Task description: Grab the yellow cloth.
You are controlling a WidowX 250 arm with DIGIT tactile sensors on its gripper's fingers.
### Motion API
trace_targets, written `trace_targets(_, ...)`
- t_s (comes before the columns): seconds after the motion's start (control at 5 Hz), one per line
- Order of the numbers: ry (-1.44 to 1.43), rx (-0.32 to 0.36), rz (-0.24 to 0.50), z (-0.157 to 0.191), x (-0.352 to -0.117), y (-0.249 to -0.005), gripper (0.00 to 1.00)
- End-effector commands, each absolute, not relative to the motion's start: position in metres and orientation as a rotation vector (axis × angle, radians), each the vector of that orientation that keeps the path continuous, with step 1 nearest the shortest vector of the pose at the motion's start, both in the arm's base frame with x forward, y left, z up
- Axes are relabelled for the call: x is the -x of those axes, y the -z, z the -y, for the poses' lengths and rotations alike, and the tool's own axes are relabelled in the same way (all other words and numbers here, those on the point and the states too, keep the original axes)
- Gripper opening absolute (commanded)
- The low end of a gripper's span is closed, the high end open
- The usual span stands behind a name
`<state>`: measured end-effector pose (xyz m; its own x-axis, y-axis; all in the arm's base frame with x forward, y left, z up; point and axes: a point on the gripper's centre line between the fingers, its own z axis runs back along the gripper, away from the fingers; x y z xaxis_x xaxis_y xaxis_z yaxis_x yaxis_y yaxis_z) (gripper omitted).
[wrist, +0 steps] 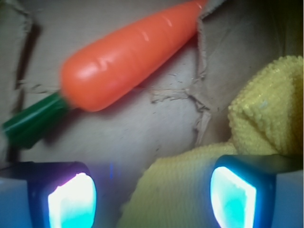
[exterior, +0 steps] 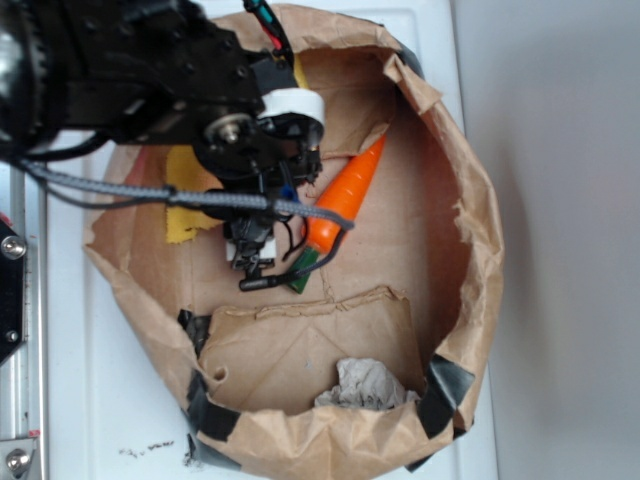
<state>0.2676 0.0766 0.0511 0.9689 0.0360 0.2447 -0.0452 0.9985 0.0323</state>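
The yellow cloth [wrist: 266, 118] is a terry rag lying on the brown paper floor; in the exterior view the yellow cloth [exterior: 185, 190] shows left of the arm, partly hidden by it. My gripper [wrist: 152, 194] is open, jaws wide apart, with a corner of the cloth between the two glowing pads and bare paper on the left side. In the exterior view the gripper [exterior: 250, 255] hangs low over the paper, between cloth and carrot. The orange toy carrot [wrist: 128, 52] lies just ahead of the fingers.
Everything sits inside a torn brown paper bag [exterior: 470, 230] with raised walls patched with black tape. The carrot [exterior: 345, 195] lies right of the gripper. A grey-beige paper wad [exterior: 365, 385] rests near the front wall. A torn paper flap [wrist: 204, 95] lies beside the cloth.
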Motion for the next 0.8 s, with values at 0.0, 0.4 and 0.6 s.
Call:
trace_targets(0.0,-0.043,-0.139,0.345,-0.081,-0.288,-0.030,1.00)
trace_targets(0.4,-0.062,-0.118,0.400,-0.084,-0.282,-0.045,0.00)
trace_targets(0.6,-0.056,-0.090,0.403,-0.086,-0.280,-0.054,0.00)
